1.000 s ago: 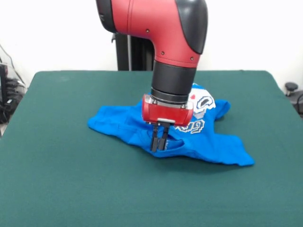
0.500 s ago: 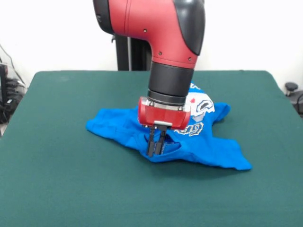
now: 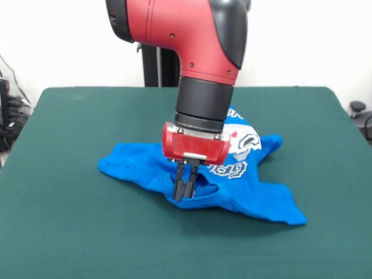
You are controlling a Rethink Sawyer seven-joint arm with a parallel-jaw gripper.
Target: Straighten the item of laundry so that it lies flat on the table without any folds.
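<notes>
one rumpled blue shirt (image 3: 256, 195), one green table (image 3: 70, 221), one tool (image 3: 183, 193) pinching the shirt's fabric

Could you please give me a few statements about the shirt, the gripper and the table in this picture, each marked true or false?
1. The gripper is shut on the blue T-shirt. True.
2. The T-shirt lies flat with no folds. False: it is bunched and creased, and its white print is partly folded.
3. The shirt hangs over the edge of the green table. False: it lies wholly on the tabletop, with green cloth showing all around it.
4. The gripper grips the shirt near its front edge, towards the camera. True.
5. The shirt's print faces down, out of sight. False: white lettering shows beside the arm.
</notes>
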